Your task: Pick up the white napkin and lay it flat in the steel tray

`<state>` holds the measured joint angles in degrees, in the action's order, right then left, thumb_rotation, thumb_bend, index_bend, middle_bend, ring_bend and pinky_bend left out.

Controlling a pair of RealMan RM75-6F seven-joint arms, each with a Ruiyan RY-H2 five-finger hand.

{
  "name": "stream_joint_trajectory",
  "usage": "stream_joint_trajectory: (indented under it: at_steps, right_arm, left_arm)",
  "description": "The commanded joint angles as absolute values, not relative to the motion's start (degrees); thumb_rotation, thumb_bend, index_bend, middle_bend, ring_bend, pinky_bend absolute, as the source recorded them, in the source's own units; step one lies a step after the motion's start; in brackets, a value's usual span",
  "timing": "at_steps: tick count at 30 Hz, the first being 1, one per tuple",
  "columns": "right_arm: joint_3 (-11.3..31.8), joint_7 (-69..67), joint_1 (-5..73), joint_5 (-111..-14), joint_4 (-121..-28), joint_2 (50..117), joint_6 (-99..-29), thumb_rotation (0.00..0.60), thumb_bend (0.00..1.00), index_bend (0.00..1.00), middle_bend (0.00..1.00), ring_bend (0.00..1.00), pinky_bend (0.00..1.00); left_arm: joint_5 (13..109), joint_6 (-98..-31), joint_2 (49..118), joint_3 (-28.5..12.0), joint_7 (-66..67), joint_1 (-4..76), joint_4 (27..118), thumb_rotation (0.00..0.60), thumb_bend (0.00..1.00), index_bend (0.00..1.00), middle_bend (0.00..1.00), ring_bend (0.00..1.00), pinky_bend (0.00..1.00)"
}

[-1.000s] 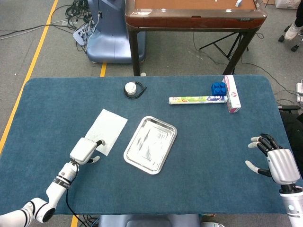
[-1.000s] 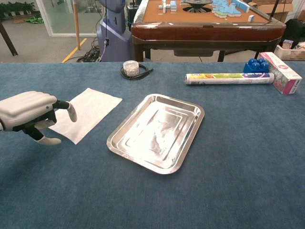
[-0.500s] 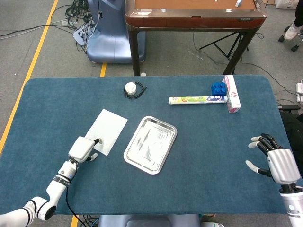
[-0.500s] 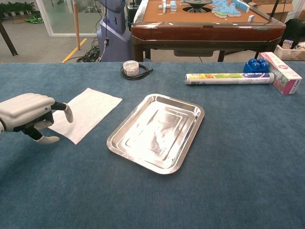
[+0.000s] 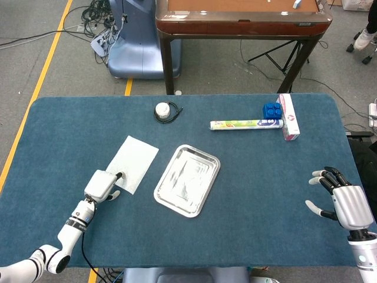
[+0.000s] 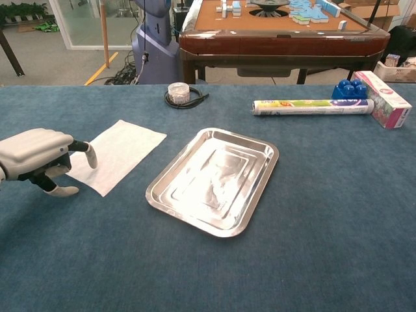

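Moved: left hand (image 6: 36, 156) has slid a bit to the left along the near-left corner of the white paper napkin (image 5: 133, 163); napkin, tray and right hand look the same as a second ago.
Landmark: rectangular shiny steel tray (image 5: 166, 191), sitting empty mid-table on the blue cloth table (image 5: 247, 177).
Napkin: lying flat on the cloth just left of the tray, not touching it, so nowhere near in the tray yet.
Left hand: fingers curled in over the napkin's near-left corner, one fingertip (image 6: 90, 156) over its edge and the thumb on the cloth just off it; honestly can't tell if anything is pinched.
Right hand (image 5: 344, 200): well right of the tray near the table edge, fingers spread, holding nothing.
Head view only: the right hand, plus the left arm running back to the table's near edge.
Chest view only: a side look at the left hand's curl and the tray's raised rim.
Other stuff: behind the tray, a small round white container in a black cable loop (image 5: 163, 110); far right of that, a long printed roll (image 5: 245, 124), blue toy blocks (image 5: 271, 110) and a pink and white box (image 5: 288, 116).
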<state>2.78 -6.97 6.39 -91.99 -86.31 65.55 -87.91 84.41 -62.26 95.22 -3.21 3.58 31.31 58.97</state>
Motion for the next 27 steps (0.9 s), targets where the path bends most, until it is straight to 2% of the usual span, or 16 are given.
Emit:
stream_joint_trajectory:
  at_steps: [1,13,27]
  right_arm:
    - [2.8,-7.0,6.4,-92.0,-86.3,65.5,-87.9,0.600,0.17,0.42,0.33,0.19,0.55]
    - [2.8,-7.2,6.4,-91.9,-86.4,65.4,-87.9,0.600,0.17,0.42,0.33,0.19,0.55]
    - [2.8,-7.0,6.4,-91.8,-86.5,65.4,-87.8,0.600,0.17,0.42,0.33,0.19,0.55]
  left_arm:
    - [84.4,-62.6,95.6,-3.2,3.5,31.3,58.5,0.600,0.25,0.40,1.00,0.99,1.00]
    - [84.8,-63.2,96.7,-2.8,2.8,31.3,56.4,0.600,0.25,0.49,1.00,0.99,1.00]
    - [85.1,-64.1,98.3,-2.6,2.3,31.2,54.5,0.600,0.25,0.49,1.00,0.99,1.00]
